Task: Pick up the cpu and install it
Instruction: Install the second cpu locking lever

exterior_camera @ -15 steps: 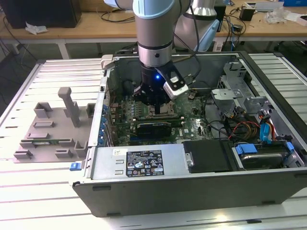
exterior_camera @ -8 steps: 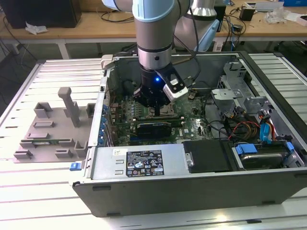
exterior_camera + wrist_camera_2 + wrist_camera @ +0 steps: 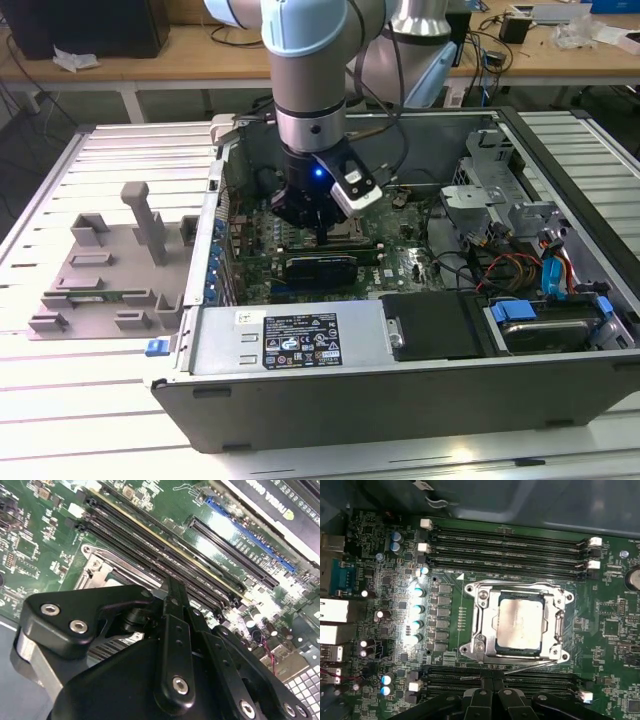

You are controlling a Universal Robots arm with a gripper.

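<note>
The cpu [image 3: 520, 622], a flat square chip with a silver-grey top, lies in the motherboard socket inside its metal frame [image 3: 479, 625]. In the exterior view my gripper [image 3: 322, 236] is lowered into the open computer case, just above the green motherboard [image 3: 400, 262]. In the first wrist view my gripper [image 3: 493, 681] is beside the socket, over the memory slots along one of its sides. Its black fingers [image 3: 481, 700] are pressed together with nothing between them. The second wrist view shows the gripper [image 3: 172, 587] close over the board, with a corner of the socket frame [image 3: 97, 570] beside it.
A grey plastic fixture tray [image 3: 110, 270] lies on the slatted table at the exterior view's left. Inside the case are memory slots [image 3: 510, 545], a graphics card [image 3: 320, 268], a power supply [image 3: 290, 340], and a drive cage with cables [image 3: 520, 230] at the right.
</note>
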